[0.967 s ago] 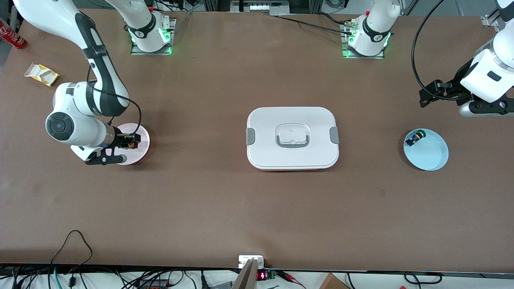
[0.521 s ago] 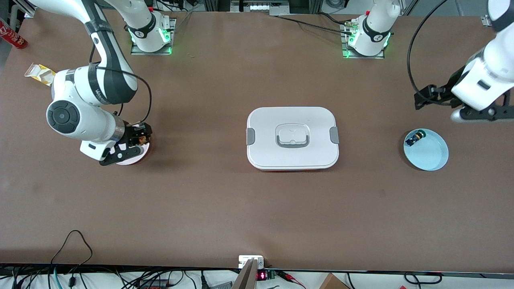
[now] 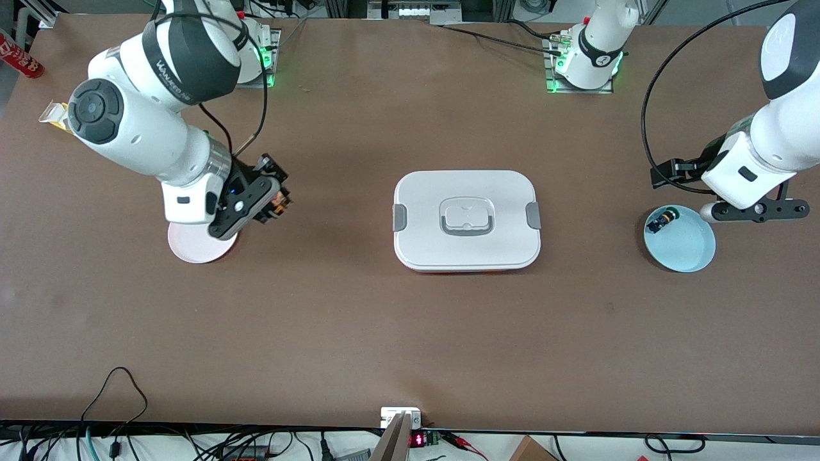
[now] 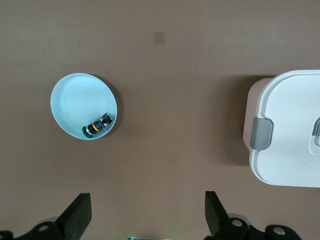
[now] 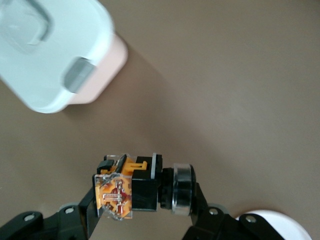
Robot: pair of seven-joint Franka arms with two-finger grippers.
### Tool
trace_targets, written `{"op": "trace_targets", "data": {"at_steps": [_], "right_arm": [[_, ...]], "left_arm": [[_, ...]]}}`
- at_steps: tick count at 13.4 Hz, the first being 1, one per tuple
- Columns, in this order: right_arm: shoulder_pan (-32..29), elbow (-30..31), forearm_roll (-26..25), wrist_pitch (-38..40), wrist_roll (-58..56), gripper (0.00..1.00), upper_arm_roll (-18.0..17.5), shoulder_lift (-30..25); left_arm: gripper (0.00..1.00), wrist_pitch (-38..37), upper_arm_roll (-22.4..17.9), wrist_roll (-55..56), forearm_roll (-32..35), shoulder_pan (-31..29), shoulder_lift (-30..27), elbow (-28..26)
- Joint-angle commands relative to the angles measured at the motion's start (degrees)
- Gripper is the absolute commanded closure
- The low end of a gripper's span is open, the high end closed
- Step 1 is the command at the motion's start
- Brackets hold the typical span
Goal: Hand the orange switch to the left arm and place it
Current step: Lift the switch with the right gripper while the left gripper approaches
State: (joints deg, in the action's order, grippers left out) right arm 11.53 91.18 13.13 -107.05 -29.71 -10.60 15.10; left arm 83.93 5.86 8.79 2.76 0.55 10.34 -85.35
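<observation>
The orange switch (image 3: 278, 204) hangs in the air with my right gripper (image 3: 271, 202) shut on it, over bare table between the pink plate (image 3: 192, 248) and the box (image 3: 466, 192). In the right wrist view the fingers clamp the orange switch (image 5: 116, 192) by its two ends, with the box (image 5: 45, 55) ahead. My left gripper (image 3: 756, 210) is open with nothing in it, up over the table beside the light blue plate (image 3: 688, 251). Seen from the left wrist, the left gripper (image 4: 147, 216) stands wide open over bare table, and the box (image 4: 292, 125) shows at the edge.
On the light blue plate (image 4: 75, 95) lies a small black switch (image 4: 97, 126) with a green-blue cap, also visible as the small black switch (image 3: 661, 221) from the front. A red can (image 3: 19, 56) and a yellow carton (image 3: 52, 113) sit at the right arm's end. Cables run along the front edge.
My right gripper rose off the pink plate with the orange switch and moved toward the box. The left arm came down a little beside the light blue plate, its gripper still open.
</observation>
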Motion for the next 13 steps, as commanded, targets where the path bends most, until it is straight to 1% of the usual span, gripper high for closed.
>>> {"op": "trace_targets", "data": {"at_steps": [1, 2, 3, 4, 5, 6, 7, 8, 9, 11, 13], "right_arm": [[0.68, 0.13, 5.14, -1.75, -17.67, 0.98, 0.23, 0.54], [1.3, 0.92, 5.32, -2.19, -24.62, 0.98, 0.14, 0.63], [2.09, 1.19, 6.72, -2.11, -29.56, 0.98, 0.14, 0.63], [2.96, 1.54, 10.82, -1.59, -33.87, 0.98, 0.14, 0.72], [3.41, 2.15, 15.65, -1.24, -38.01, 0.98, 0.14, 1.15], [3.76, 3.12, 19.44, -1.58, -42.31, 0.98, 0.14, 1.16], [4.29, 3.39, 23.91, -1.76, -46.27, 0.98, 0.23, 1.07], [4.73, 3.39, 28.31, -2.11, -49.96, 0.98, 0.23, 1.16], [5.25, 3.3, 34.36, -2.28, -54.18, 0.99, 0.23, 1.25], [5.35, 3.39, 46.92, -2.99, -65.32, 0.99, 0.23, 2.65], [5.43, 4.26, 57.13, -3.08, -73.35, 0.98, 0.31, 3.53]], "left_arm": [[0.0, -4.19, 0.03, -0.51, 0.93, 2.25, 1.53, 1.41], [0.0, -4.99, 0.03, -1.57, 0.59, 3.48, 1.53, 1.41], [0.0, -5.0, 0.03, -1.84, -1.59, 3.84, 1.44, 1.68], [0.0, -5.26, -0.06, -1.67, -6.58, 3.58, 1.35, 1.77], [0.0, -5.7, -0.23, -1.67, -13.59, 2.62, 1.27, 1.59], [0.0, -8.49, -0.5, -1.41, -21.66, 1.31, 1.35, 1.59], [0.0, -10.26, -0.5, -1.23, -29.4, -0.27, 1.61, 1.07], [0.0, -10.62, -0.5, -1.66, -33.57, -1.16, 2.57, 0.63], [0.0, -10.71, -0.41, -2.02, -36.74, -1.6, 3.37, 0.36], [0.0, -10.54, -0.41, -2.28, -45.6, -1.61, 5.04, 0.1], [0.0, -9.4, -0.15, -2.37, -53.35, -1.09, 5.22, -3.4]]}}
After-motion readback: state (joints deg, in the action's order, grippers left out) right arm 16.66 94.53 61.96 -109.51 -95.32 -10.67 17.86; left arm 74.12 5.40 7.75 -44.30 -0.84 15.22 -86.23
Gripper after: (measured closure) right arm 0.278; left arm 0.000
